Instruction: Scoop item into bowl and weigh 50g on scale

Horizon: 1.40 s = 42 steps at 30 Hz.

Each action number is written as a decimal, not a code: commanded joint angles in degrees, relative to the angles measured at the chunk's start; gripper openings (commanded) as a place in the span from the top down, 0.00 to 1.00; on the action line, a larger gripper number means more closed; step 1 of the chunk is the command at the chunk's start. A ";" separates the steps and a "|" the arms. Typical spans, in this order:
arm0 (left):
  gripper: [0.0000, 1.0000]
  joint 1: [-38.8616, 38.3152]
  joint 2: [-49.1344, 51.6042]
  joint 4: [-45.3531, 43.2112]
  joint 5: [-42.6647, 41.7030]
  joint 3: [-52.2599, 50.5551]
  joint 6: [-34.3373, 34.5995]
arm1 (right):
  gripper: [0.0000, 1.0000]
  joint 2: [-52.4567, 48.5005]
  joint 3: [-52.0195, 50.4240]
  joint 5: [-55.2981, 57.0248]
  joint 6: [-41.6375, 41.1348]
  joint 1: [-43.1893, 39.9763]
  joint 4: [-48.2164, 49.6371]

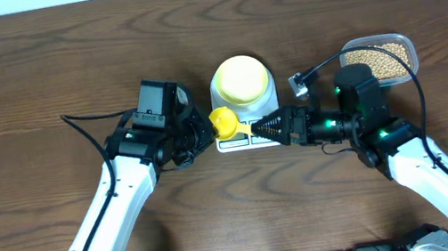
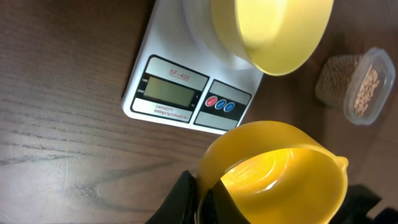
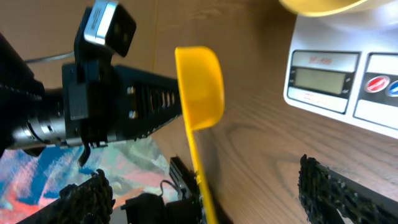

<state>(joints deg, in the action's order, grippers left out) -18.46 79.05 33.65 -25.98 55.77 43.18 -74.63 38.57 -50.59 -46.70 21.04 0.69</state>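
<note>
- The left arm rises from the lower left of the overhead view to the centre. The left tool [image 1: 200, 135] points right and pinches the yellow scoop [image 1: 224, 124] by its cup, just in front of the scale [image 2: 166, 43].
- In the left wrist view one dark finger [image 2: 185, 200] presses the cup's outer wall at the lower left. The inside of the cup shows bare yellow.
- The right arm comes in from the lower right and bends at mid-frame. The right tool [image 1: 262, 126] points left, facing the left tool across the scoop.
- The right tool's fingers [image 3: 90, 194] stand spread at the two lower corners of the right wrist view. The scoop's handle [image 3: 198, 162] runs down between them, visibly touching neither.
- The scale lies at the centre of the dark wood-grain tabletop [image 1: 36, 74], and the pale yellow-green bowl [image 1: 241, 79] sits on top of it.
- The beans [image 1: 380, 57] lie in a clear tub [image 1: 410, 46] at the upper right, apart from the bowl and beside the right arm.
- A pale strip runs along the overhead view's top edge, beyond the tabletop.
- No digits can be read on the scale's display.
- The left tool's second finger shows inside the cup's rim.
- The handle's lower end is cut off by the bottom of the right wrist view.
- A blurred patch of red, blue and pale colour at that view's lower left cannot be identified.
</note>
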 commanded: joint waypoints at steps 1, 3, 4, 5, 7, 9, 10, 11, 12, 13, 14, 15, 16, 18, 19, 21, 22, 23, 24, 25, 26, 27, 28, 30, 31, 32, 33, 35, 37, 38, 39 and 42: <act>0.93 -0.76 -0.50 -0.15 1.81 -0.31 5.86 | 0.07 -0.07 1.11 0.57 0.07 1.14 0.00; 0.93 -1.18 -0.50 -0.35 1.84 -0.31 8.00 | 0.07 -0.07 1.11 0.96 0.07 1.38 0.02; 0.93 -1.42 -0.50 -0.61 1.84 -0.31 8.61 | 0.07 -0.07 1.11 0.96 0.07 1.42 0.02; 0.93 -1.70 -0.50 -1.01 1.84 -0.31 8.61 | 0.08 -0.07 1.11 0.96 0.07 1.42 0.02; 0.93 -2.34 -0.50 -1.68 2.03 -0.31 8.63 | 0.09 -0.07 1.11 0.94 0.04 1.42 0.00; 0.93 -2.95 -0.50 -1.86 2.32 -0.31 9.68 | 0.10 -0.07 1.11 0.96 0.07 1.44 0.02; 0.93 -3.32 -0.50 -1.84 2.80 -0.31 10.54 | 0.10 -0.07 1.11 1.01 0.07 1.46 0.02; 0.93 -3.67 -0.50 -1.86 3.17 -0.31 11.13 | 0.10 -0.07 1.11 1.03 0.07 1.46 0.02; 0.92 -4.07 -0.50 -1.86 3.67 -0.31 11.74 | 0.11 -0.07 1.11 1.16 0.07 1.46 0.02; 0.92 -4.35 -0.50 -1.84 4.26 -0.31 12.33 | 0.11 -0.07 1.11 1.40 0.04 1.46 0.02; 0.93 -4.72 -0.50 -1.84 4.92 -0.31 13.16 | 0.11 -0.07 1.11 1.68 0.04 1.46 0.04; 0.93 -5.09 -0.50 -1.84 5.57 -0.31 14.03 | 0.12 -0.07 1.11 2.10 0.02 1.46 0.02; 0.93 -5.46 -0.50 -1.84 6.05 -0.31 14.99 | 0.12 -0.07 1.11 2.43 0.04 1.46 0.04; 0.93 -6.14 -0.48 -1.84 6.86 -0.31 17.77 | 0.13 -0.07 1.11 3.13 0.02 1.46 0.07; 0.93 -6.43 -0.48 -1.84 7.43 -0.31 19.15 | 0.14 -0.07 1.11 3.37 0.02 1.46 0.07; 0.93 -7.08 -0.48 -1.81 9.05 -0.31 22.25 | 0.15 -0.07 1.11 3.76 0.02 1.46 0.24; 0.93 -7.37 -0.48 -1.81 9.66 -0.31 23.47 | 0.17 -0.07 1.11 3.96 0.02 1.46 0.44; 0.93 -7.63 -0.48 -1.79 10.25 -0.31 24.72 | 0.19 -0.07 1.11 4.07 0.02 1.46 0.74; 0.93 -7.80 -0.48 -1.79 10.49 -0.31 25.70 | 0.20 -0.07 1.11 4.13 0.02 1.46 1.14; 0.93 -7.89 -0.48 -1.79 10.47 -0.31 26.69 | 0.21 -0.07 1.11 4.17 0.02 1.46 1.46; 0.93 -8.00 -0.48 -1.79 10.43 -0.31 27.56 | 0.23 -0.07 1.11 4.20 0.02 1.46 1.86; 0.93 -8.00 -0.48 -1.81 10.40 -0.31 27.93 | 0.24 -0.07 1.11 4.31 0.02 1.46 2.10; 0.92 -8.02 -0.48 -1.81 10.40 -0.31 28.09 | 0.25 -0.07 1.11 4.68 0.02 1.46 2.14; 0.93 -8.04 -0.48 -1.60 10.38 -0.31 28.06 | 0.26 -0.07 1.11 5.62 0.02 1.46 2.14; 0.93 -8.04 -0.48 -1.31 10.36 -0.31 28.06 | 0.26 -0.07 1.11 6.16 0.02 1.46 2.12; 0.93 -8.04 -0.48 -1.09 10.10 -0.31 28.06 | 0.26 -0.07 1.11 6.64 0.02 1.46 2.12; 0.93 -8.04 -0.48 -0.85 9.90 -0.31 28.06 | 0.26 -0.07 1.11 7.19 0.02 1.46 2.14; 0.93 -8.07 -0.48 -0.52 9.81 -0.31 28.09 | 0.27 -0.07 1.11 7.93 -0.02 1.46 2.14; 0.93 -8.07 -0.48 -0.52 9.38 -0.31 28.11 | 0.29 -0.07 1.11 8.48 -0.02 1.46 2.14; 0.93 -8.15 -0.48 -0.59 9.09 -0.31 28.11 | 0.29 -0.07 1.11 8.59 -0.02 1.46 2.14; 0.93 -8.31 -0.48 -0.57 8.90 -0.31 28.33 | 0.30 -0.07 1.11 8.68 -0.02 1.46 2.16; 0.92 -8.87 -0.48 -0.57 8.92 -0.31 28.35 | 0.34 -0.07 1.11 8.63 -0.02 1.46 2.14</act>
<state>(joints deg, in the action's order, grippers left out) -26.61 79.05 32.97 -16.80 55.77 70.78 -74.63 38.57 -42.76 -46.70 22.00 2.70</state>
